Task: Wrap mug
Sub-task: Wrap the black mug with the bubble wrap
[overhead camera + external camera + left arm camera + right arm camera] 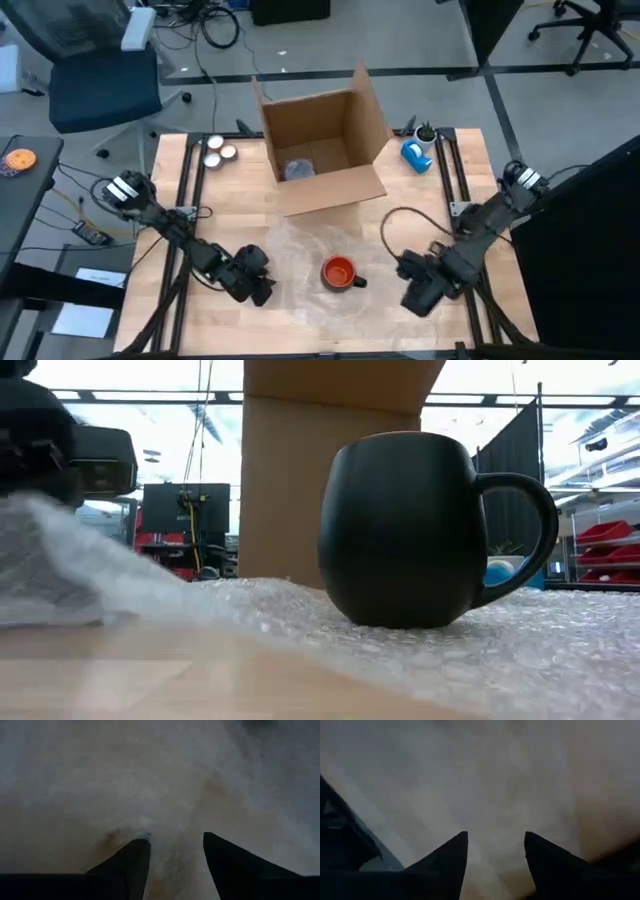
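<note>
High view, item by item. Light wooden slatted surface (200, 330), black rails along both sides. Near its front middle: black round-bodied ceramic mug with an orange inside (340, 272), upright, handle turned toward my right arm. It stands on a clear sheet of bubble wrap (300, 245) spread flat over the middle of the surface; the low view confirms the mug's base resting on the bubbled film, and shows that film rising in a fold at the picture's left.

My left end effector (262, 287): low over the sheet's edge, just beside the mug on my left. In the left wrist view, its two dark fingers (132, 862) stand a narrow gap apart with wrap pressed close beneath and between them; whether they pinch the film I cannot tell.

My right end effector (408, 268): near the mug's handle side, apart from the mug. In the right wrist view its fingers (547, 860) are parted, nothing between them, pale wrap below.

Behind the sheet: open brown cardboard box (325, 150), flaps up, a crumpled piece of clear wrap on its floor. Far left corner: three small round silver tins (218, 152). Far right corner: blue tape dispenser (416, 155).
</note>
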Robot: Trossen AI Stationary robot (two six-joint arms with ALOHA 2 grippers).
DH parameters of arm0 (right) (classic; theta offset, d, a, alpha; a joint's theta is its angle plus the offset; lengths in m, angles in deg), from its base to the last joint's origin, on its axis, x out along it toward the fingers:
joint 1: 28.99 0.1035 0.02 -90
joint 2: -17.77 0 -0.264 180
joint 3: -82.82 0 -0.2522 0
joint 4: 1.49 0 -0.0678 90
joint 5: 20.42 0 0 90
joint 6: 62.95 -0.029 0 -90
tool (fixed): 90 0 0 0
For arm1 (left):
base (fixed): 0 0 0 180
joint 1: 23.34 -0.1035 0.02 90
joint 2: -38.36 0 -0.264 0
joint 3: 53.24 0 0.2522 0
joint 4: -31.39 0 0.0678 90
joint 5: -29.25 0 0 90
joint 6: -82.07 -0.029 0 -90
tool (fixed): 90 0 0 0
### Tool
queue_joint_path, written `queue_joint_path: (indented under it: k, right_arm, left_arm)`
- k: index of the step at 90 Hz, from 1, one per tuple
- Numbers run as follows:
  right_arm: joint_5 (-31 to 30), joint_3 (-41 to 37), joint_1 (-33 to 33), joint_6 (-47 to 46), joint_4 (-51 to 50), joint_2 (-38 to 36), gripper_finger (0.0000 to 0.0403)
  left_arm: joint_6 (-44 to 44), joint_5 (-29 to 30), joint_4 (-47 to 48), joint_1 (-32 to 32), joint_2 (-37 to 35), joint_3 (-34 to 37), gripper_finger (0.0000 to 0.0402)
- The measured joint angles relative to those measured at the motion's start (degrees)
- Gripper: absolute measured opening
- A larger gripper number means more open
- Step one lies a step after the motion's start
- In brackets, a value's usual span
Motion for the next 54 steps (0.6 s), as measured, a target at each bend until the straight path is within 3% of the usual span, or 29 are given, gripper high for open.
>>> queue_joint_path:
  k: [16, 27, 40, 54]
  right_arm:
    - [6.53, -8.09, 5.28, -12.81, 6.77, 0.00, 0.0167]
    - [8.52, -13.40, 6.68, -16.02, 16.18, 0.00, 0.0167]
    - [10.27, -19.35, 6.97, -16.78, 25.19, 0.04, 0.0167]
    - [9.04, -24.48, 6.47, -16.48, 25.57, 0.04, 0.0166]
  left_arm:
    - [-5.83, -1.84, -2.62, -1.43, 0.04, -0.54, 0.0167]
    - [-8.55, -3.72, -3.47, -3.11, 0.04, -0.63, 0.0151]
    - [-11.36, -5.52, -6.16, -5.13, 0.02, -0.68, 0.0092]
    - [-14.52, -5.52, -8.68, -6.63, 0.00, -0.70, 0.0011]
